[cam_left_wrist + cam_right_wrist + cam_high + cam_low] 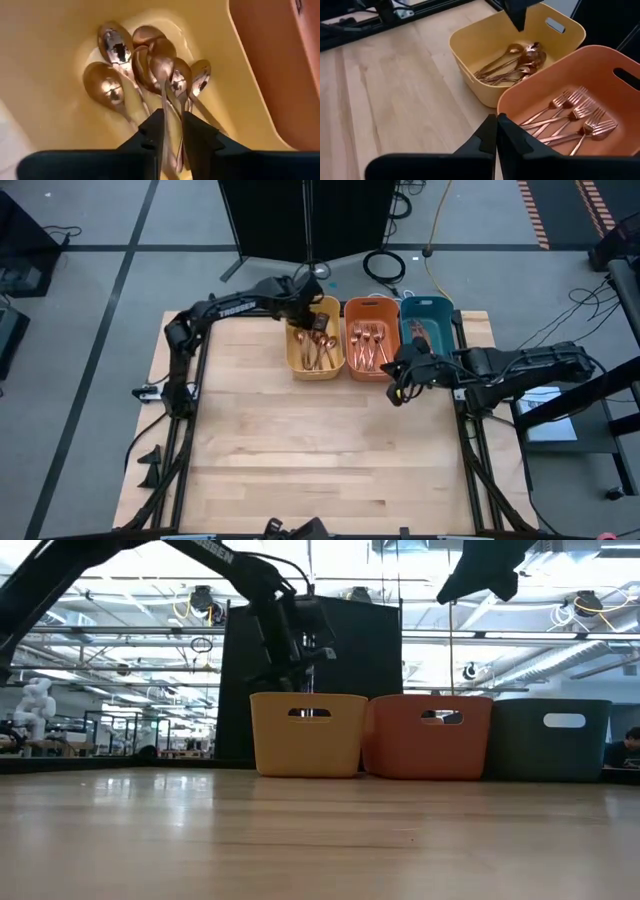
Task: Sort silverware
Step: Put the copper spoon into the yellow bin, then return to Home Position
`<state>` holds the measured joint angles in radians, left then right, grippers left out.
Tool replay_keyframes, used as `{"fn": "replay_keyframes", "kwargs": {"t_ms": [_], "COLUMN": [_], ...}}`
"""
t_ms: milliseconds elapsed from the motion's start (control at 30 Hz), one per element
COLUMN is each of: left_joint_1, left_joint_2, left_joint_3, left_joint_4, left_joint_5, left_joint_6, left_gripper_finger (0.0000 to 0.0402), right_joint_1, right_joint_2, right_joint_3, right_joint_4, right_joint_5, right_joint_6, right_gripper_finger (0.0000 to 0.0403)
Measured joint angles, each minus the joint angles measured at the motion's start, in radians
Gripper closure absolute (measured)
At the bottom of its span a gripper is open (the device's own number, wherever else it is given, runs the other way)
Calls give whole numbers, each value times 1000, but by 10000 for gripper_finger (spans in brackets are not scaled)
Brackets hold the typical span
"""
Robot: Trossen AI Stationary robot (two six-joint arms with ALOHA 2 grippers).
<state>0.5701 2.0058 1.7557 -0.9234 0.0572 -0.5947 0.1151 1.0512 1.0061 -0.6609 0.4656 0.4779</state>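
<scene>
Two arms: both reach over the bench [300, 440].
Left end effector [172, 132]: pointing down into the yellow bin [297, 360], fingers narrowly parted around a spoon [162, 70] handle.
Right end effector [496, 134]: fingers pressed together, empty, near the orange bin [352, 368].
Spoons: yellow bin.
Forks [570, 117]: orange bin.

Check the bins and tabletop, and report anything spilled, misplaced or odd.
Nothing stands out. The spoons lie inside the yellow bin and the forks inside the orange bin; the teal bin stands beside them. The left gripper hangs over the spoons, the right gripper by the orange bin.
</scene>
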Motion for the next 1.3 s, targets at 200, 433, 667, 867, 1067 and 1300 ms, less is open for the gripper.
{"fn": "replay_keyframes", "kwargs": {"t_ms": [200, 433, 667, 867, 1067, 1300], "left_joint_1": [-19, -54, -228, -463, -616, -684], "left_joint_2": [6, -85, -237, -330, -388, -405], "left_joint_3": [1, 31, 31, -1, -1, -2], "left_joint_4": [22, 40, 163, 410, 559, 463], "left_joint_5": [22, 47, 96, 117, -36, -179], "left_joint_6": [34, 78, 151, 281, 295, 314], "left_gripper_finger": [319, 317, 318, 318, 318, 318], "right_joint_1": [-19, -45, -51, -51, -52, -52], "right_joint_2": [0, -14, -174, -397, -560, -602], "right_joint_3": [0, 0, 0, -12, -159, -286], "right_joint_4": [0, 62, 134, 166, 369, 446], "right_joint_5": [0, -176, -432, -662, -790, -813], "right_joint_6": [-2, -134, -342, -458, -411, -272], "right_gripper_finger": [403, 403, 403, 403, 403, 403]}}
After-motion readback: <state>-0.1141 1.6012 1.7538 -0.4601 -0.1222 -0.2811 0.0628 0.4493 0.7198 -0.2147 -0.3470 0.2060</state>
